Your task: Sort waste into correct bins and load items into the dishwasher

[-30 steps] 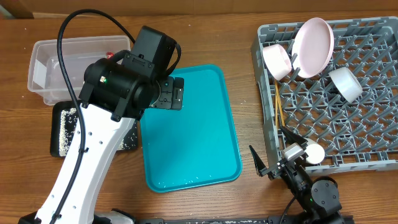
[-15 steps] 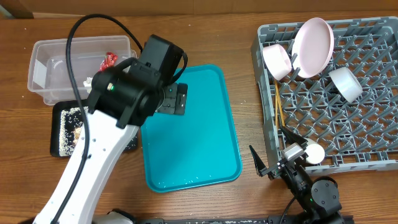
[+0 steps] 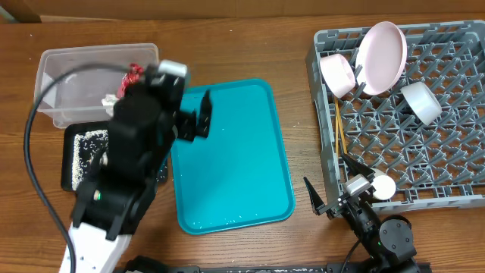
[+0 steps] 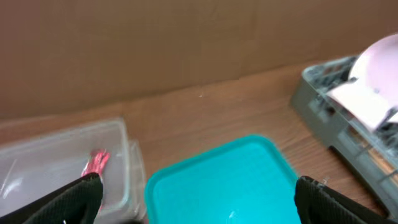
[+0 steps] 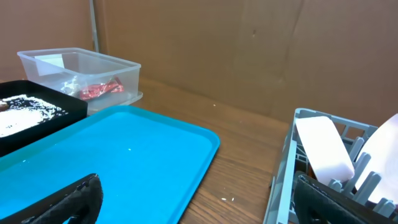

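The left gripper (image 4: 199, 182) and right gripper (image 5: 198, 180) are open and hold nothing. The red wrapper (image 3: 134, 73) sits in the clear tub (image 3: 43, 85), where trash goes. The plate (image 3: 381, 47) leans in the grey rack (image 3: 439, 199) for washing.

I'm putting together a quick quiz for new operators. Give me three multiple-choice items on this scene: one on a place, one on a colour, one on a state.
1. The red wrapper lies: A in the clear tub; B on the plate; C in the rack.
2. The shallow tray holding the rice is: A teal; B black; C grey.
3. The left gripper is: A open; B shut on a napkin; C shut on chopsticks.
A: red shows through the tub wall. B: dark wall beside white grains. A: fingers spread, nothing between.
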`<state>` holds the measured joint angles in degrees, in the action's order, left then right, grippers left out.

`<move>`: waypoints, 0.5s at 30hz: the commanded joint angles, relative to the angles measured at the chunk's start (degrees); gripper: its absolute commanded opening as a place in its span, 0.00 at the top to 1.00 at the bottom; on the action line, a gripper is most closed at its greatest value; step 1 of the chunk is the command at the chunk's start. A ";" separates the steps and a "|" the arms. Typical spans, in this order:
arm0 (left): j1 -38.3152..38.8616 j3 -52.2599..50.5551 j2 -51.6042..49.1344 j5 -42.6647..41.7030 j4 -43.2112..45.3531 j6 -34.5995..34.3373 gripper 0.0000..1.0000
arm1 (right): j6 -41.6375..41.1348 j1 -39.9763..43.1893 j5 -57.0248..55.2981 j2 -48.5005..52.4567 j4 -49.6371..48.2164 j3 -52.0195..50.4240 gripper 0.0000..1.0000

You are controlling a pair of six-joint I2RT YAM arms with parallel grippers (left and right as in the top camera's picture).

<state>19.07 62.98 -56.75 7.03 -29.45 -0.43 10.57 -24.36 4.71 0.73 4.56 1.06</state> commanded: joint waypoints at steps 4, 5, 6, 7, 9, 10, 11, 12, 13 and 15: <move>-6.32 -20.13 22.29 -1.51 6.78 -1.92 0.00 | 0.00 0.33 0.35 -0.57 -0.24 -0.59 0.00; -6.84 -22.67 25.49 -1.49 7.50 -1.92 0.00 | 0.00 0.33 0.35 -0.57 -0.24 -0.59 0.00; -7.37 -25.09 28.85 -1.49 7.82 -1.92 0.00 | 0.00 0.33 0.35 -0.57 -0.24 -0.59 0.00; -7.85 -26.99 31.47 -1.49 7.96 -1.92 0.00 | 0.00 0.33 0.35 -0.57 -0.24 -0.59 0.00; -8.68 -31.17 37.40 -1.55 7.91 -1.95 0.00 | 0.00 0.33 0.35 -0.57 -0.24 -0.59 0.00; -8.96 -33.31 40.33 -1.55 7.91 -1.95 0.00 | 0.00 0.33 0.35 -0.57 -0.24 -0.59 0.00; -9.16 -35.15 42.64 -1.55 8.00 -1.95 0.00 | 0.00 0.33 0.35 -0.57 -0.24 -0.59 0.00; -9.38 -37.27 45.13 -1.77 8.22 -1.95 0.00 | 0.00 0.33 0.35 -0.57 -0.24 -0.59 0.00; -9.51 -39.39 47.47 -2.08 8.44 -1.95 0.00 | 0.00 0.33 0.35 -0.57 -0.24 -0.59 0.00; -9.70 -43.06 51.01 -2.54 8.57 -1.97 0.00 | 0.00 0.33 0.35 -0.57 -0.24 -0.59 0.00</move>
<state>10.07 25.96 -11.46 5.93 -21.30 -1.52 10.55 -24.36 4.71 0.73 4.56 1.06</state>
